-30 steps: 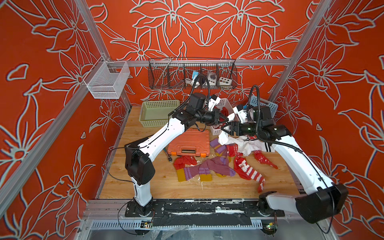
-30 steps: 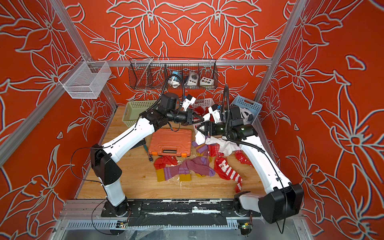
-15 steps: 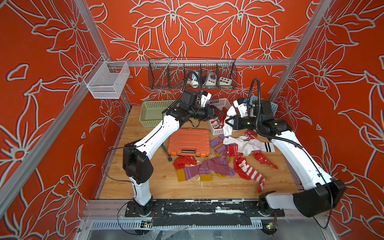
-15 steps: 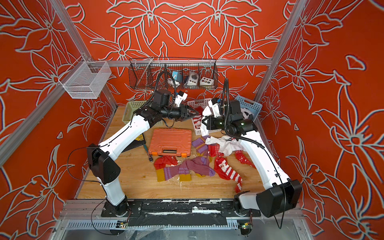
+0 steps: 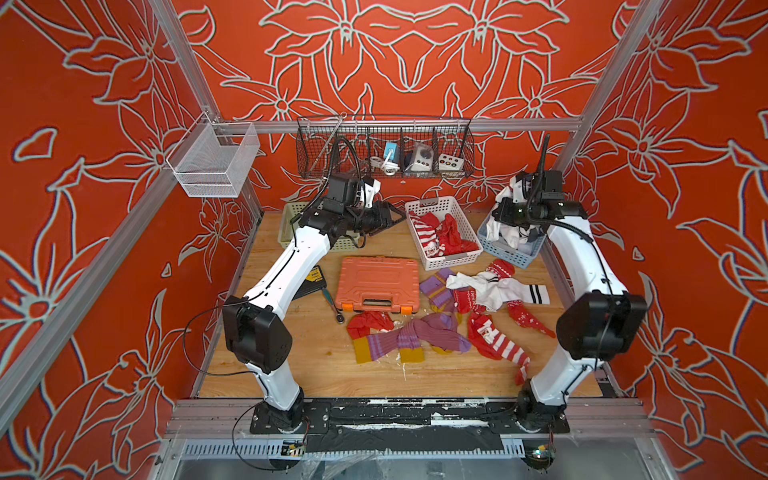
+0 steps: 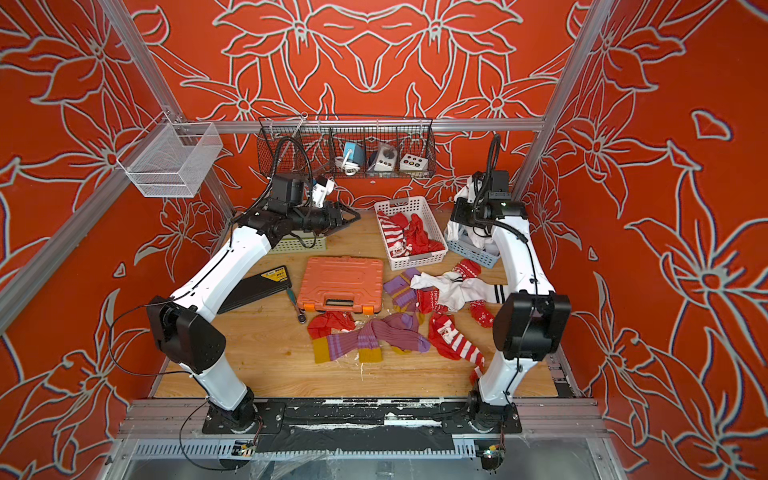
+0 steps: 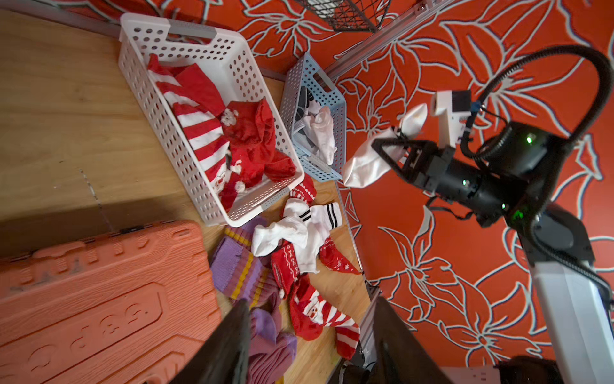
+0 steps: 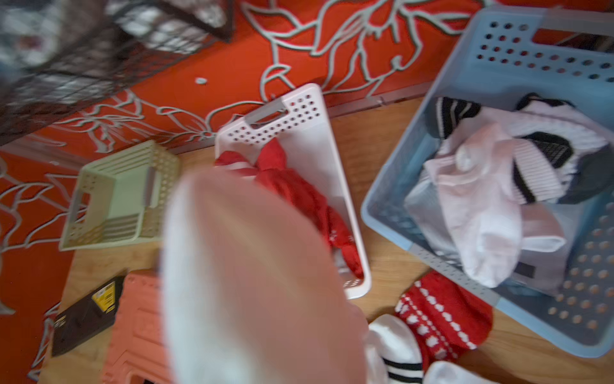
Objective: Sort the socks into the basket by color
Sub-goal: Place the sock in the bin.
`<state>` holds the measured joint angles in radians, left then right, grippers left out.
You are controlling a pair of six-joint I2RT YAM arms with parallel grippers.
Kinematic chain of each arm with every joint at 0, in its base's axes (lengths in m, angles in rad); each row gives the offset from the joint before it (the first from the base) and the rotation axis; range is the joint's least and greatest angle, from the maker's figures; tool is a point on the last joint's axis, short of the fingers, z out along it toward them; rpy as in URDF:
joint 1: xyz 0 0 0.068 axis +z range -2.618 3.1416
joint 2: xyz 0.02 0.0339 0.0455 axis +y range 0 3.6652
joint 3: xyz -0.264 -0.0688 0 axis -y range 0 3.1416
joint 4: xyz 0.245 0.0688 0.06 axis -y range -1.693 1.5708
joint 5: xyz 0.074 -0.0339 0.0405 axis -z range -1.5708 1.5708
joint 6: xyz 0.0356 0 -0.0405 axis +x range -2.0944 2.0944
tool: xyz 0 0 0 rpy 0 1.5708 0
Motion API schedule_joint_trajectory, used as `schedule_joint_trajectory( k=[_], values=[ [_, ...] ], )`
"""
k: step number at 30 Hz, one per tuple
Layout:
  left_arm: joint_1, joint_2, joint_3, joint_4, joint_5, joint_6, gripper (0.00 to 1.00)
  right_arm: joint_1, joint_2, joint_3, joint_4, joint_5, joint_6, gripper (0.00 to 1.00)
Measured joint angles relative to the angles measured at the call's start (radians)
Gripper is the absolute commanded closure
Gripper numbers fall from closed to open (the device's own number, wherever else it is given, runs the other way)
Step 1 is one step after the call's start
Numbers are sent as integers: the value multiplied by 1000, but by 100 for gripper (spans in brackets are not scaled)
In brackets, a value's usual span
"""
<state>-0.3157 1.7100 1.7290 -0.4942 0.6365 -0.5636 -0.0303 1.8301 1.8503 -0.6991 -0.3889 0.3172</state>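
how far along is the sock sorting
Partway. Done: red socks lie in the white basket, white ones in the blue basket. In hand: the right gripper is shut on a white sock near the blue basket; the left gripper is open and empty. Left: purple socks, loose red socks and a white striped sock on the table; the green basket looks empty.
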Motion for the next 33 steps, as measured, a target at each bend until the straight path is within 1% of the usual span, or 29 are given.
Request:
schedule_joint_trajectory(
  k=[6,12,14,19,24,26,30,33],
  values=[
    [25,-37,-70,-32,-11,31,42,-54,333,331,-49,38,3,100],
    [71,-65,-97,-44,-19,49,43,-97,576,595,-144,80,11,100],
    [85,-67,-103,-43,-19,49,43,-113,629,653,-179,106,11,100],
    [110,-67,-105,-43,-22,49,43,-150,651,640,-246,201,11,100],
    [118,-41,-79,-42,-21,48,43,-184,657,605,-270,297,11,100],
    [119,-24,-68,-42,-21,47,43,-195,684,630,-282,313,10,100],
    [119,7,-52,-40,-21,47,43,-205,798,755,-300,313,8,100],
    [119,18,-51,-43,-21,47,43,-207,845,765,-303,305,8,100]
  ],
)
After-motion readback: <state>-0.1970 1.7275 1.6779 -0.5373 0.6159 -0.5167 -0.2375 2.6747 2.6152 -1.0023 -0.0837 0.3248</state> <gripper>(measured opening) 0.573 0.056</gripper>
